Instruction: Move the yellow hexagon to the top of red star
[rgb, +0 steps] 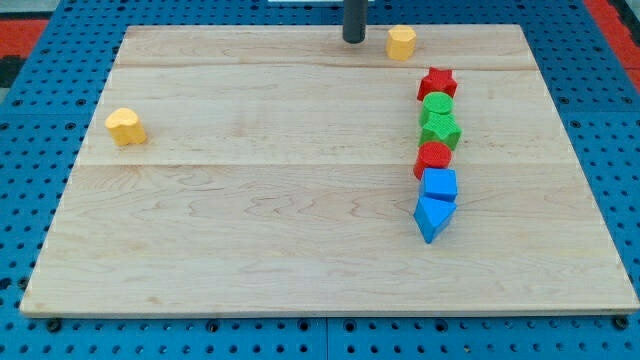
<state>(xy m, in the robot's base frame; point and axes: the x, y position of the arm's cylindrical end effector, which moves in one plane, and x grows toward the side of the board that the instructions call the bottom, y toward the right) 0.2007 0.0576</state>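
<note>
The yellow hexagon (402, 42) sits near the view's top edge of the wooden board, up and to the left of the red star (437, 82). The two are apart, with a small gap between them. My tip (354, 39) rests on the board just left of the yellow hexagon, a short gap away from it. The red star heads a column of blocks on the view's right side.
Below the red star run a green round block (437, 106), a green star-like block (441, 130), a red round block (433, 157), a blue cube (439, 184) and a blue triangular block (433, 216). A yellow heart-like block (126, 126) lies at the left. The board (250, 220) sits on a blue pegboard.
</note>
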